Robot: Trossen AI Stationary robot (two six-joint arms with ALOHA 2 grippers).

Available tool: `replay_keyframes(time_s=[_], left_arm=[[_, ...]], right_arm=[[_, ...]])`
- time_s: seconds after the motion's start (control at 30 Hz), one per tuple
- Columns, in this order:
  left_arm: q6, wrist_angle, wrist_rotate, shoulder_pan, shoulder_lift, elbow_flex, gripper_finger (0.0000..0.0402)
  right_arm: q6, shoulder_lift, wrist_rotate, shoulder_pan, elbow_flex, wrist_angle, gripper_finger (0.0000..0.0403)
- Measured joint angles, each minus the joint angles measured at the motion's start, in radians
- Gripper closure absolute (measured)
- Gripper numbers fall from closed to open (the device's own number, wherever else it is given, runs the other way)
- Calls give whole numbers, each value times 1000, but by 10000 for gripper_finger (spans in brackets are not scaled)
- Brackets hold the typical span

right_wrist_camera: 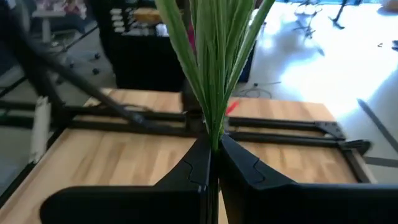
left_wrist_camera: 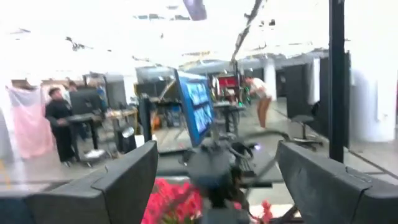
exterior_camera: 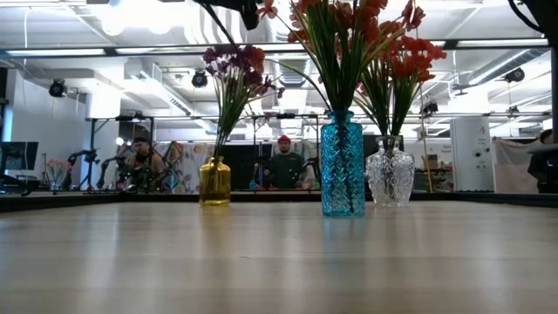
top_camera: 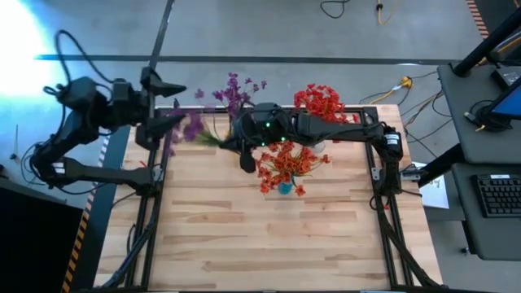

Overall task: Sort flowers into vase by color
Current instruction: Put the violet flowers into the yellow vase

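The right gripper is reaching in over the middle of the back half of the table, and its two dark fingers are pressing together on a bunch of thin green stems that are fanning out beyond the fingertips; which color of blossom is sitting on those stems I cannot make out from here. These flowers look light as anything, the stems springy and a bit slick, so I would guess a hold low on the stalks, where they are bunching tightly, is the safer place, since the blossom clusters would likely crush or shed if pinched. The left gripper is waiting out at the left back edge of the table with its fingers standing wide apart and nothing between them. Three vases are standing on the table: a small yellow vase holding purple flowers, a taller blue vase in the middle holding red flowers, and a clear glass vase just beside the blue one, also carrying red blossoms. From above, one red cluster is spreading over the blue vase under the right arm, another red cluster is sitting toward the far edge, and purple sprigs are leaning out to the left of them.
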Motion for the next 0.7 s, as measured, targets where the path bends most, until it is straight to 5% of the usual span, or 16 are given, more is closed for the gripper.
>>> replay_keyframes(time_s=[0.5, 0.7], left_arm=[[124, -239, 2, -1, -64, 0, 88], [126, -258, 117, -1, -94, -75, 88]], right_arm=[[-83, -119, -1, 130, -4, -139, 390], [-176, -138, -1, 195, -5, -6, 390]])
